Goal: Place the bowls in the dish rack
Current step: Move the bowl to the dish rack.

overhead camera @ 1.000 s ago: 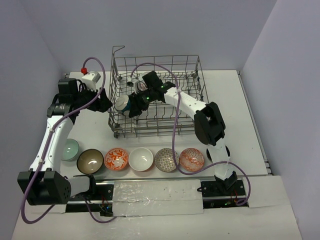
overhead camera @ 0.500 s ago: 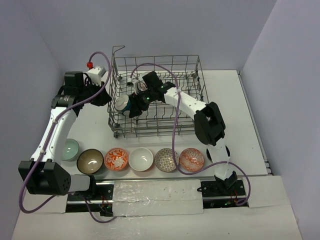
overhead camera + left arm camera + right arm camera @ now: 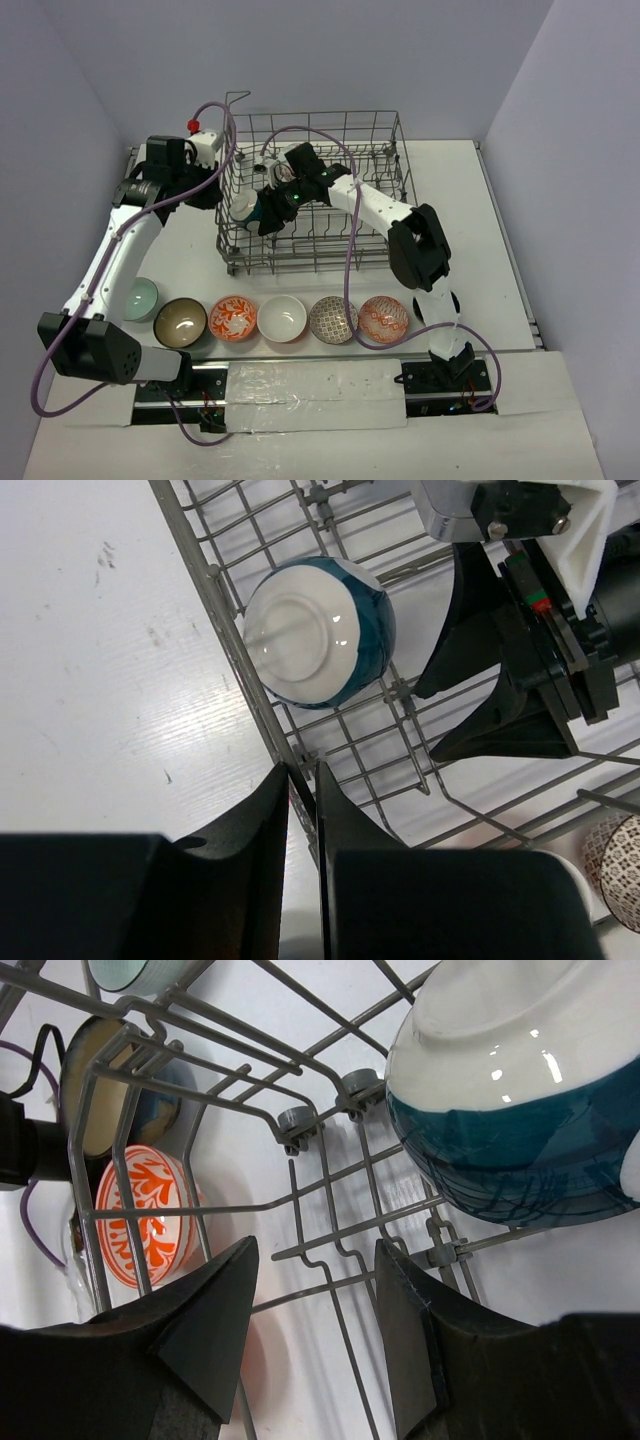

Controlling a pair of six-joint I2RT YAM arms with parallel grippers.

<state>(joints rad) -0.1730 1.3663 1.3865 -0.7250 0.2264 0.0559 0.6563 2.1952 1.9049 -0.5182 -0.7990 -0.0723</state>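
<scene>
The grey wire dish rack (image 3: 310,116) stands at the back of the table. A teal bowl with a white underside (image 3: 245,208) lies upside down inside its left end (image 3: 318,632) (image 3: 510,1130). My left gripper (image 3: 214,190) (image 3: 302,776) is shut on the rack's left rim wire (image 3: 228,645). Inside the rack my right gripper (image 3: 264,214) (image 3: 315,1260) is open just beside the teal bowl, with only rack wires between its fingers. Several bowls sit in a row near the front: pale green (image 3: 141,298), brown (image 3: 181,321), orange-patterned (image 3: 233,318), white (image 3: 282,318), grey-patterned (image 3: 332,318), red-patterned (image 3: 384,318).
The right arm reaches over the rack's front wall, with a purple cable (image 3: 350,260) looping beside it. Grey walls close in the table on the left, back and right. A patterned bowl (image 3: 620,865) shows at the corner of the left wrist view.
My left arm has swung right to the rack's left side and its gripper has closed on the rim wire. The right arm and the teal bowl have stayed put.
</scene>
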